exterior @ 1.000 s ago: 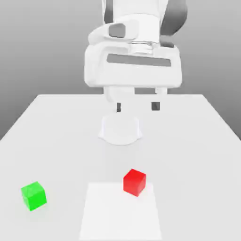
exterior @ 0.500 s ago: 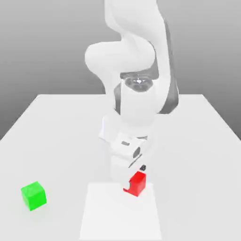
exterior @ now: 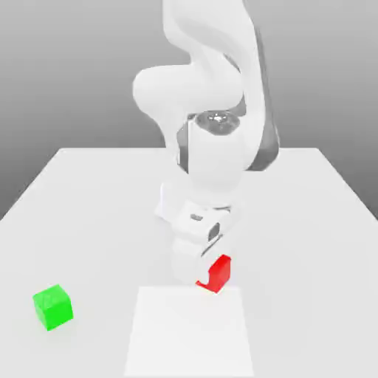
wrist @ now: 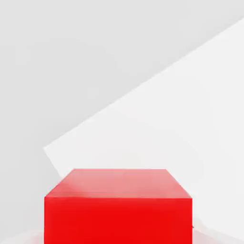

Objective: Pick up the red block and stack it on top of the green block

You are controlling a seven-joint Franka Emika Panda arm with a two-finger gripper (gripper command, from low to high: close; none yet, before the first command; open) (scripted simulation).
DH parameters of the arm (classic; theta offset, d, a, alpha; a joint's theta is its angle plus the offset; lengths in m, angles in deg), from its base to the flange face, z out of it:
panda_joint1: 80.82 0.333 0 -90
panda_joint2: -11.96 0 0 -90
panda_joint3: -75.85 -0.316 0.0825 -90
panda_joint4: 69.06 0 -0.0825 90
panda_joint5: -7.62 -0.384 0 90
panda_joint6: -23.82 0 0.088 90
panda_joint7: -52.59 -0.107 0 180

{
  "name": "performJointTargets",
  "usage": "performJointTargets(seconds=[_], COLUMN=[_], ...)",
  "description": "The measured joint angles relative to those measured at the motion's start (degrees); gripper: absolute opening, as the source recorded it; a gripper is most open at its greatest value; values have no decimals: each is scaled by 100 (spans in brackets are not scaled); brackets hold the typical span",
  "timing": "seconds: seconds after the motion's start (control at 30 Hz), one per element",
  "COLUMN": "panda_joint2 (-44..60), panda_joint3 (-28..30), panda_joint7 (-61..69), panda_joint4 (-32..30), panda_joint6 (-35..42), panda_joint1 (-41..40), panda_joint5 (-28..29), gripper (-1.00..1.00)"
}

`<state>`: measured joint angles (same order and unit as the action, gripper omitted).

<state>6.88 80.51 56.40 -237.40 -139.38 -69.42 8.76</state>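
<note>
Red block [exterior: 218, 272]: tucked under the arm's hand at the table's [exterior: 310, 221] middle — near the white patch's [exterior: 188, 332] far edge, at 12 o'clock from it.
Green block [exterior: 52, 306]: well apart, toward 8 o'clock from the red block.
Fingers: cannot tell whether they grip — hidden.

Green block [exterior: 52, 307] left of red block [exterior: 217, 273]

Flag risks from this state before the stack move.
1. The hand covers most of the red block, so the grasp cannot be checked; an off-centre grip may let it slip.
2. The green block sits far off to the exterior view's left, a long carry; misplacement could topple the stack.
</note>
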Motion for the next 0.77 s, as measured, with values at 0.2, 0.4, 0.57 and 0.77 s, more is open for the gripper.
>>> performJointTargets(seconds=[0.2, 0.4, 0.57, 0.77], panda_joint2=[156, 541, 1248, 1782], panda_joint3=[704, 1333, 1369, 1133], panda_joint7=[-548, -1292, -1302, -997], panda_joint4=[744, 1631, 2010, 2055], panda_joint6=[582, 1099, 807, 352], panda_joint1=[-936, -2162, -2622, -2776], panda_joint5=[-212, -283, -700, -1137], gripper=[-100, -100, -100, 100])
